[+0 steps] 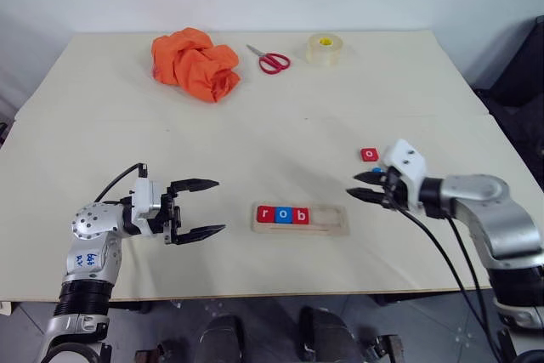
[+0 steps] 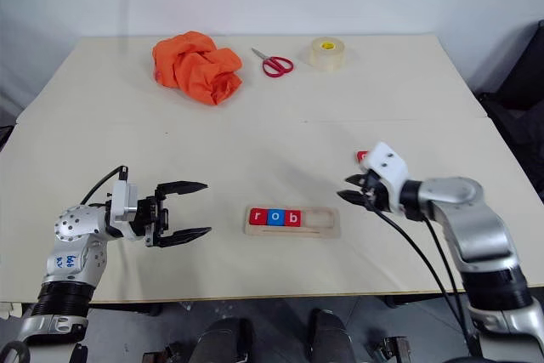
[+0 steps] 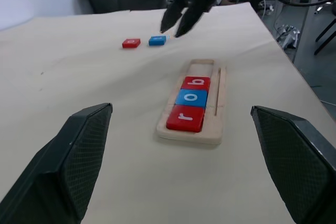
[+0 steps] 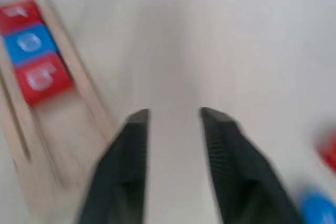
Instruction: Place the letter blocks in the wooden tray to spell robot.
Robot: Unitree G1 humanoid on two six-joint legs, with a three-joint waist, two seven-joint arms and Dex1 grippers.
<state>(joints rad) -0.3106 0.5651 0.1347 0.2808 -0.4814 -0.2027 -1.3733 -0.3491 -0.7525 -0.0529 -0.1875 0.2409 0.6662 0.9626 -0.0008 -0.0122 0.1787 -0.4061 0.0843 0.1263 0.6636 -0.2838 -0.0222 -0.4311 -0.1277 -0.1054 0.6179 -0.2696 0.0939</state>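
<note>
Tray position: the wooden tray lies on the pale surface near its front edge, between the two hands. Its three leftmost slots hold letter blocks reading r, o, b, coloured red, blue, red, each touching the next. The two slots at the tray's right end are bare wood.

Loose blocks: a red block lies on the surface to the right of the tray and farther back. A blue block lies just beside it, mostly hidden behind the right hand in the head views.

Left hand: it hovers left of the tray, pointing level toward it, fingers spread wide, holding nothing.

Right hand: it hangs right of the tray, close to the two loose blocks, pointing left and slightly down. Its fingers stand a narrow gap apart, with nothing between them.

Other items at the far side of the surface: a crumpled orange cloth, red-handled scissors and a roll of tape.
</note>
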